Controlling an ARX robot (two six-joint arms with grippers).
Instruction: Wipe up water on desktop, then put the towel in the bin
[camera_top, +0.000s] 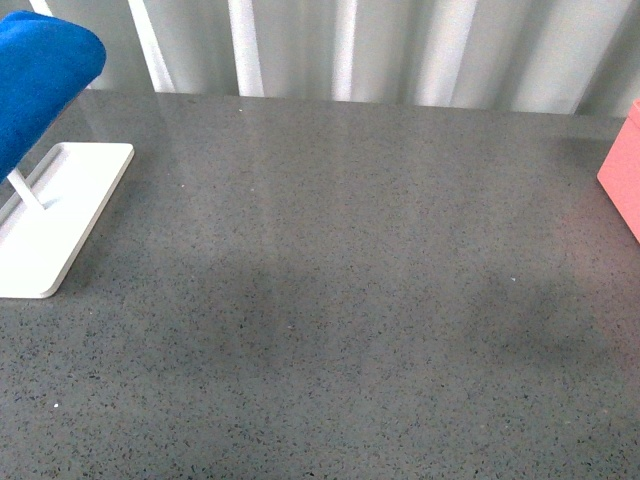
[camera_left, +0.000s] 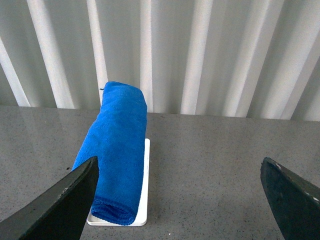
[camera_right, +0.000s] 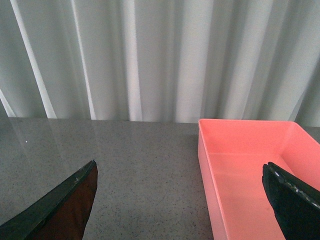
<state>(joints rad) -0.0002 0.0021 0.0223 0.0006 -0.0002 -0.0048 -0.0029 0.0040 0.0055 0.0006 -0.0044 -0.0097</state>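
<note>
Blue towel hangs on the white rack at the upper left of the grey tabletop. The pink bin peeks in at the right edge. My left hand and right hand are both spread wide.

Speckled dark-grey desktop fills most of the view; blue towel at far left, raised above a white rack base; one pale rod shows beneath it; pink bin corner at right edge; pale ribbed wall behind.
</note>
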